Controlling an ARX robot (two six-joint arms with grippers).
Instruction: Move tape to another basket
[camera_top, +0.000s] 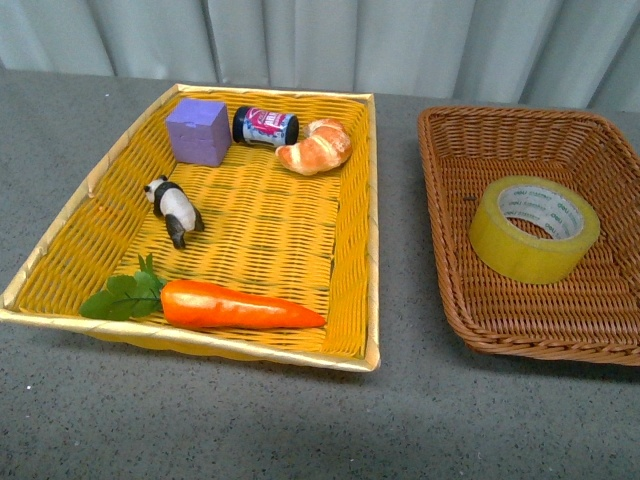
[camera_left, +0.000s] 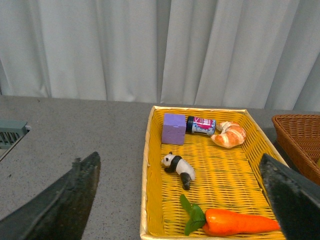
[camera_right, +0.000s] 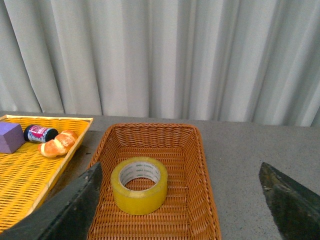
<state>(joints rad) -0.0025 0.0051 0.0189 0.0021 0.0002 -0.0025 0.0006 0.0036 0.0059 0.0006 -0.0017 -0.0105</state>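
Tape (camera_top: 534, 229) lay flat in the brown basket (camera_top: 600, 145), whose right edge was cut off; both grippers (camera_left: 180, 200) (camera_right: 177, 200) gaped wide, empty.

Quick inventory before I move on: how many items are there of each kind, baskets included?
Baskets: 2, the yellow basket and the brown basket
Tape rolls: 1, the tape, lying in the brown basket
Toy foods: 2, the carrot and the croissant
Animal figures: 1, the panda
Blocks: 1, the purple cube
Jars: 1, the small jar
Total: 8
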